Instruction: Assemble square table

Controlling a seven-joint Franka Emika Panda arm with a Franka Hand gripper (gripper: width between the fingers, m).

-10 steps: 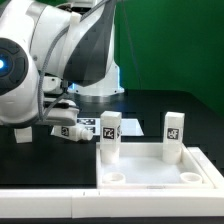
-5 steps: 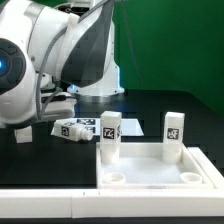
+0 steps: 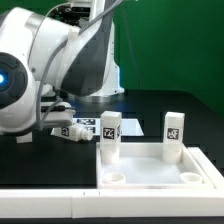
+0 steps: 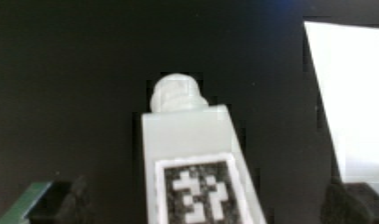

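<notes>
We see bright, even light in the exterior view; the wrist view is dark, with the leg (image 4: pixel 189 150) blurred.

the square top (image 3: pixel 150 171) is white, the legs (image 3: pixel 109 148) white with black-and-white patterned tags (image 3: pixel 110 128), the table (image 3: pixel 150 105) black.

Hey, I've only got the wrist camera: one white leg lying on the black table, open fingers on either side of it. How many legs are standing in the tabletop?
Observer: Two. In the exterior view a left-hand leg and a right-hand leg stand upright at the far corners of the tabletop.
Operator: Any sockets free?
Observer: Yes. The near-left socket and the near-right socket both look empty.
</notes>
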